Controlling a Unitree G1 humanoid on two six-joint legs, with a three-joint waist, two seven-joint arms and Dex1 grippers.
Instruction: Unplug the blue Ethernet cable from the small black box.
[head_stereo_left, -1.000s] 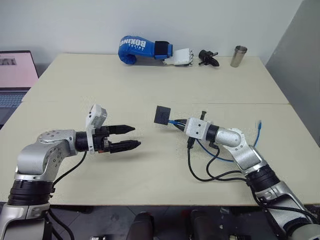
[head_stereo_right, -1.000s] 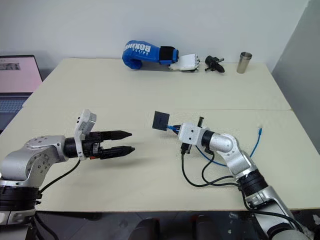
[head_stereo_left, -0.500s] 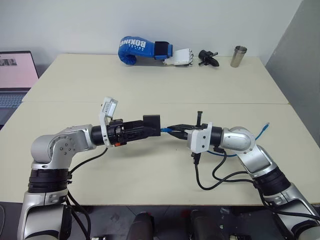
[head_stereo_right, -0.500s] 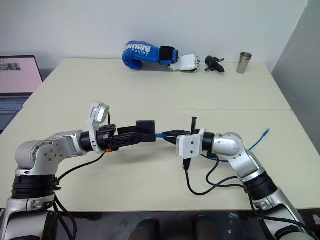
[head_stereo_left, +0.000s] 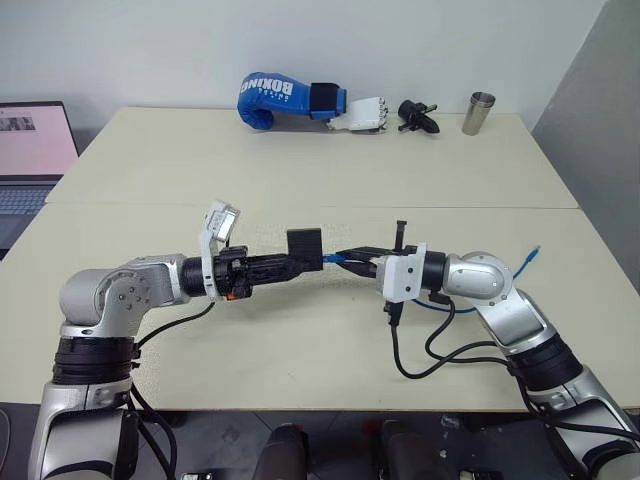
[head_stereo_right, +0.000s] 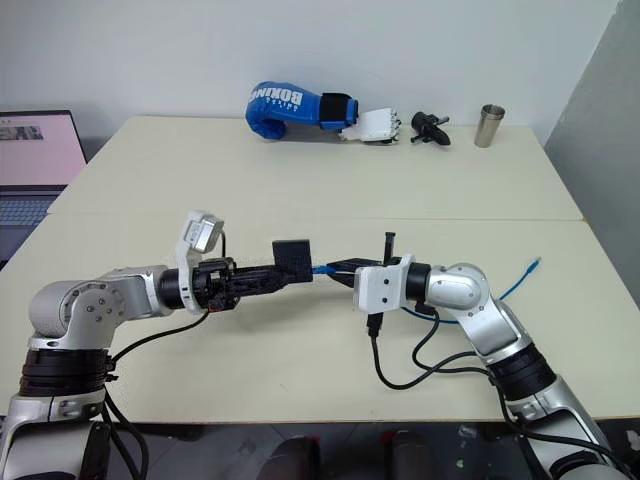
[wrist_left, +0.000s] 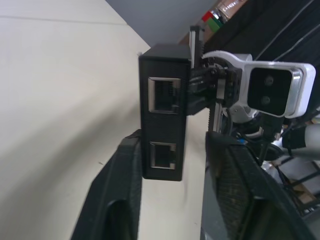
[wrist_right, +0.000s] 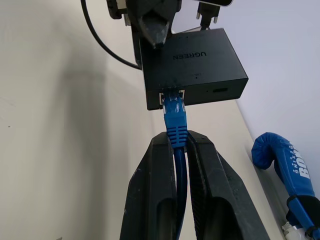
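Observation:
The small black box (head_stereo_left: 305, 244) hangs above the table's middle, between my two grippers. My left gripper (head_stereo_left: 290, 263) reaches in from the left, level, and is closing on the box; in the left wrist view its fingers (wrist_left: 126, 165) flank the box (wrist_left: 164, 107), whose two empty ports face the camera. The blue Ethernet cable (wrist_right: 174, 120) is plugged into the opposite side of the box (wrist_right: 200, 60). My right gripper (wrist_right: 177, 142) is shut on the cable just behind its plug. The cable's slack loops under my right arm, and its free plug (head_stereo_left: 531, 252) sticks up at the right.
Along the table's far edge lie a blue boxing glove (head_stereo_left: 288, 98), a white robot hand (head_stereo_left: 364, 114), a small black part (head_stereo_left: 416, 117) and a metal cup (head_stereo_left: 478, 112). An open laptop (head_stereo_left: 28, 150) sits at the far left.
A second ago the box hung from the cable in my right gripper, with the left gripper open and apart. The left gripper moved right around the box and is now closing on it.

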